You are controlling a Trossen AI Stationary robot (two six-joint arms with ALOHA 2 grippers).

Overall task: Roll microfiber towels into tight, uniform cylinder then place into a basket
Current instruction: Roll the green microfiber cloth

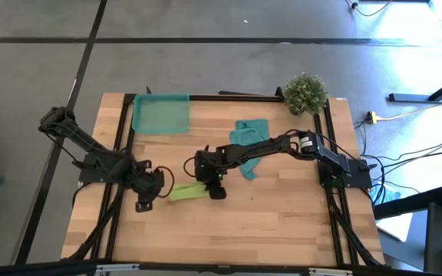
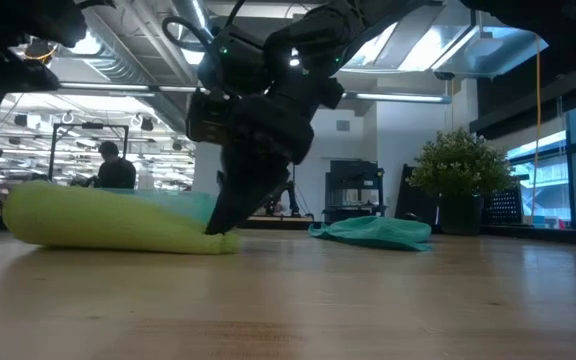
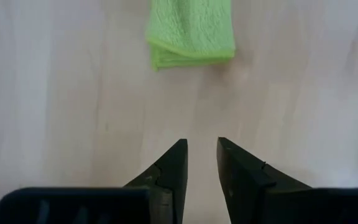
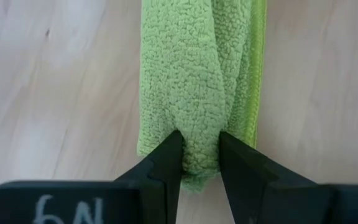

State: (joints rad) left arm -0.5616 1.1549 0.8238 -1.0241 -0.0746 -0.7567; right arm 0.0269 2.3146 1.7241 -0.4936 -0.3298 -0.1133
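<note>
Right tool has its two fingers pinched on a fold at one end of the lime-green towel, which lies folded into a long, soft strip on the table, a little toward seven o'clock from the table's middle as seen from overhead. Left tool sits just off the strip's other end, on the nine o'clock side, its fingers drawn close together with only a slim gap and nothing between them; from its own camera the green end shows a short way ahead, clear of the tips. From table height the strip looks plump and a bit slack rather than tight, bulging toward one end, so I'd judge the rolling of this one only just starting. The teal towel is untouched as far as I can tell, lying crumpled and unrolled around one o'clock from centre, near the potted plant. The basket waits at the far edge around eleven o'clock, and I see nothing inside it. So what's left, by my reckoning: roll up the green strip and carry it over to the basket, then roll the teal one and place it too.
</note>
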